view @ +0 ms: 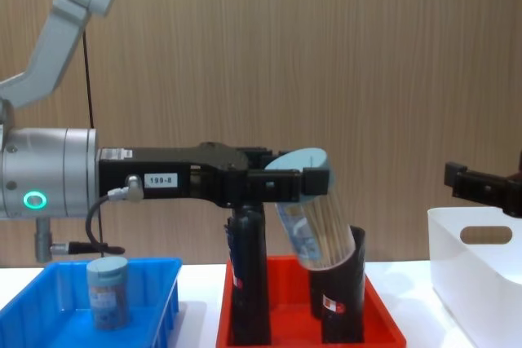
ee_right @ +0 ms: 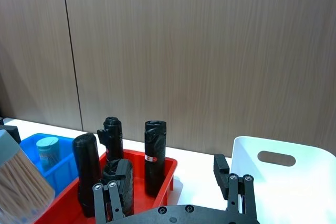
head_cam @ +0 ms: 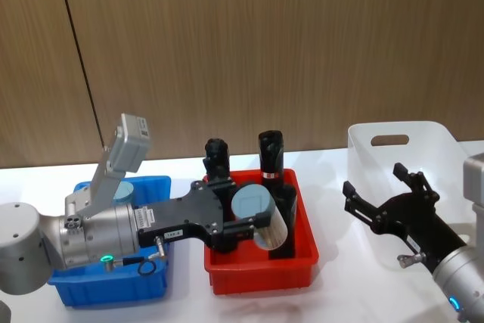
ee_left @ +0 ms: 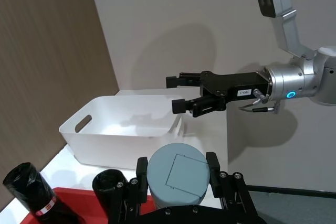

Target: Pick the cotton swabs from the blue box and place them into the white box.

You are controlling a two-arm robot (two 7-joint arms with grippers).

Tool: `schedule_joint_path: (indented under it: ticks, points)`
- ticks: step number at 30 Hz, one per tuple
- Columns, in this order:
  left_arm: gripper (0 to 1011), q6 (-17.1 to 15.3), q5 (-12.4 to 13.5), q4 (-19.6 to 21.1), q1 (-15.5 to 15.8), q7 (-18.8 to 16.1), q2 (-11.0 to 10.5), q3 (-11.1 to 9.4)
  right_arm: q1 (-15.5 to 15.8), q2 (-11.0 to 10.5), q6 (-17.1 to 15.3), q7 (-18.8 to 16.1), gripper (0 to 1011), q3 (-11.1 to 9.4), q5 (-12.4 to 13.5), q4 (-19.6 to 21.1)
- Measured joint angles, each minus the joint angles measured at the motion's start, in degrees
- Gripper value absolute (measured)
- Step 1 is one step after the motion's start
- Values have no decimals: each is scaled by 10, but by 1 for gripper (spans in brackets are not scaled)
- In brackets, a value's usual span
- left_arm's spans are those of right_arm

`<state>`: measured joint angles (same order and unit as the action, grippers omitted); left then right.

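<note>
Head view, low middle: the left gripper (head_cam: 240,218) squeezes a small clear plastic jar of cotton swabs (head_cam: 265,221) over the red tray (head_cam: 261,274); left wrist view: the right gripper (ee_left: 176,94) is wide open near the white plastic box (ee_left: 121,140); chest view: the tilted jar looks light and slippery, so hold its sides.

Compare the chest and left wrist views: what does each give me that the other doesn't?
Chest view: the bright blue plastic box with one grey-lidded clear jar of cotton swabs standing in it, and the tilt of the held swab jar above the red plastic tray. Left wrist view: the right gripper, open, and the inside of the white plastic box. Both: the left gripper shut on the held swab jar, the tall black rolls and the white plastic box.
</note>
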<state>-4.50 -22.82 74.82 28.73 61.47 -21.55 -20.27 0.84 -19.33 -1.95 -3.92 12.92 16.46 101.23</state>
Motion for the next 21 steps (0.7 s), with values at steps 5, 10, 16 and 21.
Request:
schedule_joint_path:
  ticks: [5,10,16,21]
  points:
    - [668,3,0,-5,5,9,3,-2,0,-2,0,-7,1002,-1,-1,0]
    - [668,6,0,-9,8,17,5,-4,0,-7,-2,-26,1002,-3,-2,2]
    - [668,8,0,-13,11,23,6,-5,-1,-20,-13,-65,1002,-8,4,6]
    - [668,9,0,-14,12,25,7,-6,-3,-34,-24,-101,1002,-14,13,11]
